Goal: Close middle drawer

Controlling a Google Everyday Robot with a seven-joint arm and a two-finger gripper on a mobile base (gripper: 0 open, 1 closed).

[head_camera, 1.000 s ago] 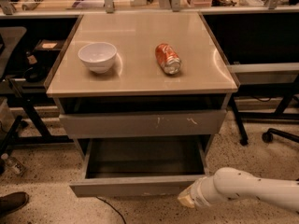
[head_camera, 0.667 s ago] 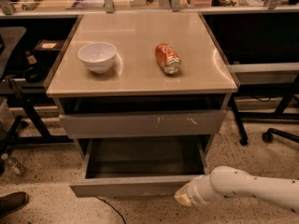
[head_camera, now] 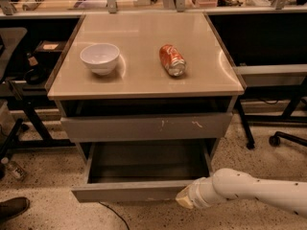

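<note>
The middle drawer [head_camera: 129,191] is pulled well out of the grey cabinet, low in the camera view. Its flat, handle-less grey front faces me and its grey tray interior [head_camera: 148,159] holds nothing. My gripper [head_camera: 185,199] is at the end of the white arm that comes in from the lower right. It sits against the right end of the drawer's front. The drawer front above it [head_camera: 144,127] has white scratch marks and stands slightly out from the cabinet.
A white bowl [head_camera: 100,58] and an orange soda can [head_camera: 172,60] lying on its side are on the beige cabinet top [head_camera: 144,32]. Table legs and a chair castor [head_camera: 274,140] are on the right. A shoe [head_camera: 12,207] and a small bottle [head_camera: 12,169] are on the floor at left.
The arm has moved a little to the left, bringing the gripper up to the right end of the middle drawer's front. The drawer looks equally far out.
</note>
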